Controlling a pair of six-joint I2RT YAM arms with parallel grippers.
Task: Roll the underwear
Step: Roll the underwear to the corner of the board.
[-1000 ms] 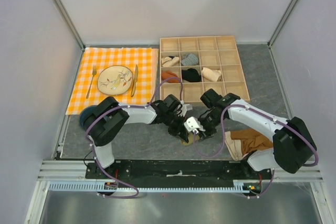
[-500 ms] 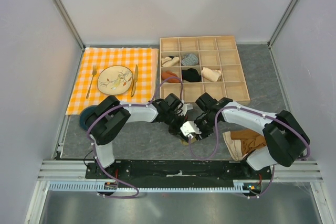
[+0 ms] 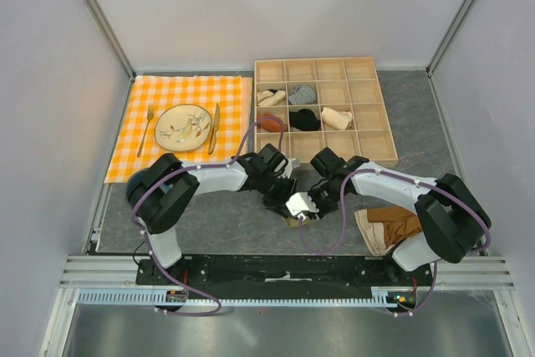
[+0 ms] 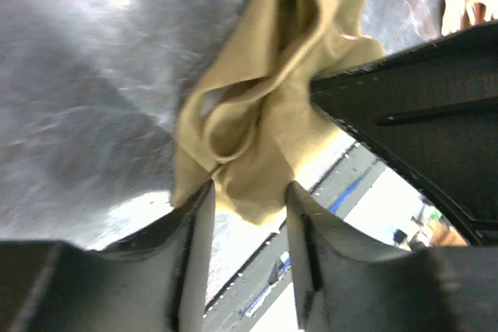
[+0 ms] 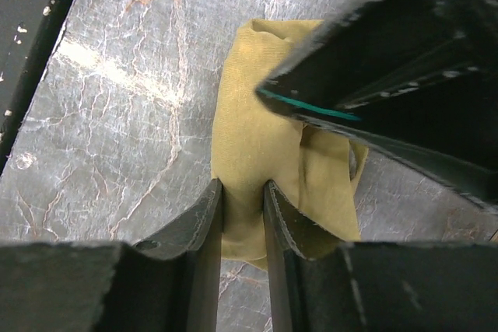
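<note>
Left gripper has spread apart around the underwear.

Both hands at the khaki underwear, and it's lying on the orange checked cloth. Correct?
No. The underwear lies on the grey table, right of the orange checked cloth, per the top view. The left hand and right hand are at it.

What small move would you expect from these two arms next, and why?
Probably the left gripper should back away: its jaws stand apart around the edge of the underwear, gripping nothing, while the right gripper pinches the bunched fabric and could finish the roll.
</note>
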